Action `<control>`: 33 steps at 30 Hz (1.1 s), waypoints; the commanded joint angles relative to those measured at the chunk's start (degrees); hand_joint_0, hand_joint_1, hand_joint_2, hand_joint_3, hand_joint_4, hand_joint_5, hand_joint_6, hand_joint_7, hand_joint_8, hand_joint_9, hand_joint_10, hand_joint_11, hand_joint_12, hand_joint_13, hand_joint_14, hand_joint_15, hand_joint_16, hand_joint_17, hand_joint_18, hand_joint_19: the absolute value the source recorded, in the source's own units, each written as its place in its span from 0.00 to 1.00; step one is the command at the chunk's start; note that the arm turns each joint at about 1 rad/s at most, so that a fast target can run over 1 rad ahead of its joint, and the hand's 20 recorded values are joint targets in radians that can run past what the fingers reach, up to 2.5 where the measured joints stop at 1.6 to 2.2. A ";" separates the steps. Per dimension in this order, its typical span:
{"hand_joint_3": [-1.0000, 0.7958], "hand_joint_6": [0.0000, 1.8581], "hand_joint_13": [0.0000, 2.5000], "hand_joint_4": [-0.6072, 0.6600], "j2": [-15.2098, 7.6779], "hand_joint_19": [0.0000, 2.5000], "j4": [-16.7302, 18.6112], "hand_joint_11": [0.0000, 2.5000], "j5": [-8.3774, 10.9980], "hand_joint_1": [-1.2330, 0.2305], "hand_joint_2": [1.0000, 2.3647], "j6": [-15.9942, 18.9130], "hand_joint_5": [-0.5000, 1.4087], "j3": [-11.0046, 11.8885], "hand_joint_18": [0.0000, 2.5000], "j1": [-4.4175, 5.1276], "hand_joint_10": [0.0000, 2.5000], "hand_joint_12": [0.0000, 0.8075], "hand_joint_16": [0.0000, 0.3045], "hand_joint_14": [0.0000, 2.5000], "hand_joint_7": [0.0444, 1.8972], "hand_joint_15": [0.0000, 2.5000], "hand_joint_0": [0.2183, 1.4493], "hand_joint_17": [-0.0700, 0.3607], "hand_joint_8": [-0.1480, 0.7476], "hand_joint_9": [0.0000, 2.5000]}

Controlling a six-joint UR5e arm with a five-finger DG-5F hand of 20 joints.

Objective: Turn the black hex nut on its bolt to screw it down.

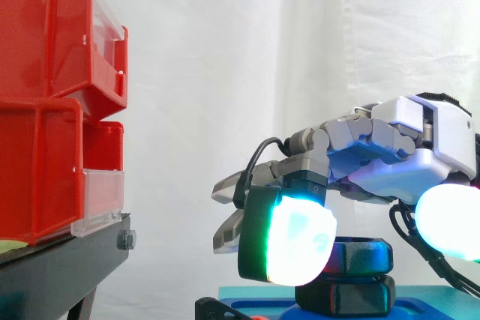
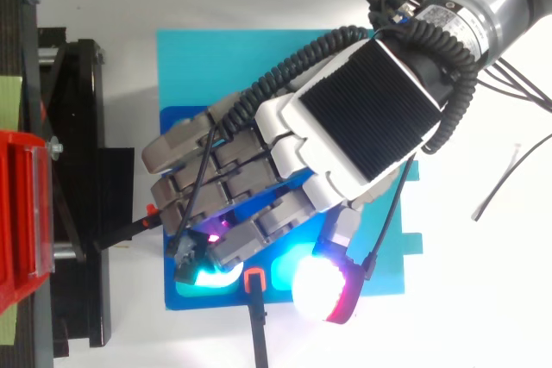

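the hand (image 1: 405,148) sits over two stacked black hex nuts (image 1: 364,255) on one blue base (image 2: 190,58); whether it grips them is unclear. red bins (image 1: 45,43) stack two high.

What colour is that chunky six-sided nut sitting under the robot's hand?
Black. The hex nut shows best in the side view, below the hand.

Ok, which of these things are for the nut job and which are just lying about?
For the job: hand, black nut, blue base under it.
Lying about: red bins, black stand, thin black strip.
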 commanded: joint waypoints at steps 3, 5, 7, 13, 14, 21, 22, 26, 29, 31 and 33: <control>0.28 0.34 0.23 0.65 -0.01 0.13 0.72 0.17 -0.74 0.57 0.00 -0.03 0.17 -0.02 0.20 -0.56 0.00 0.35 0.16 0.00 0.47 0.09 0.24 0.42 0.47 0.23; 0.28 0.34 0.23 0.65 -0.01 0.13 0.81 0.17 -1.10 0.57 0.00 -0.03 0.17 -0.02 0.20 -0.74 0.00 0.35 0.16 0.00 0.46 0.09 0.24 0.42 0.47 0.23; 0.28 0.34 0.23 0.65 -0.01 0.13 0.81 0.17 -1.45 0.57 0.00 -0.03 0.17 -0.02 0.21 -1.00 0.00 0.35 0.16 0.00 0.46 0.09 0.24 0.42 0.47 0.23; 0.28 0.34 0.23 0.65 -0.01 0.13 1.42 0.17 -1.71 0.57 0.00 -0.03 0.17 -0.02 0.21 -1.44 0.00 0.35 0.16 0.00 0.46 0.09 0.23 0.42 0.47 0.23; 0.28 0.34 0.23 0.65 -0.01 0.13 1.42 0.17 -1.89 0.57 0.00 -0.03 0.17 -0.02 0.21 -1.53 0.00 0.35 0.16 0.00 0.46 0.09 0.23 0.42 0.47 0.23; 0.28 0.34 0.23 0.65 -0.01 0.13 1.42 0.17 -2.41 0.57 0.00 -0.03 0.17 -0.02 0.21 -2.06 0.00 0.35 0.16 0.00 0.46 0.09 0.23 0.42 0.48 0.23; 0.28 0.34 0.23 0.65 -0.01 0.13 1.42 0.17 -2.50 0.57 0.00 -0.03 0.17 -0.02 0.21 -2.23 0.00 0.35 0.16 0.00 0.46 0.09 0.23 0.42 0.48 0.23; 0.28 0.34 0.23 0.65 -0.10 0.13 1.60 0.17 -2.59 0.57 0.00 -0.03 0.17 -0.02 0.21 -2.49 0.00 0.35 0.16 0.00 0.46 0.09 0.23 0.42 0.47 0.23; 0.28 0.34 0.23 0.65 -0.01 0.13 1.69 0.17 -2.59 0.57 0.00 -0.03 0.17 -0.02 0.21 -2.67 0.00 0.35 0.16 0.00 0.46 0.09 0.23 0.42 0.47 0.23; 0.28 0.34 0.23 0.65 -0.10 0.13 2.04 0.17 -2.94 0.57 0.00 0.06 0.17 -0.02 0.21 -2.93 0.00 0.35 0.16 0.00 0.46 0.09 0.23 0.42 0.48 0.23; 0.28 0.34 0.23 0.65 -0.10 0.13 2.13 0.17 -3.29 0.57 0.00 0.06 0.17 -0.02 0.21 -3.20 0.00 0.35 0.16 0.00 0.46 0.09 0.23 0.42 0.48 0.23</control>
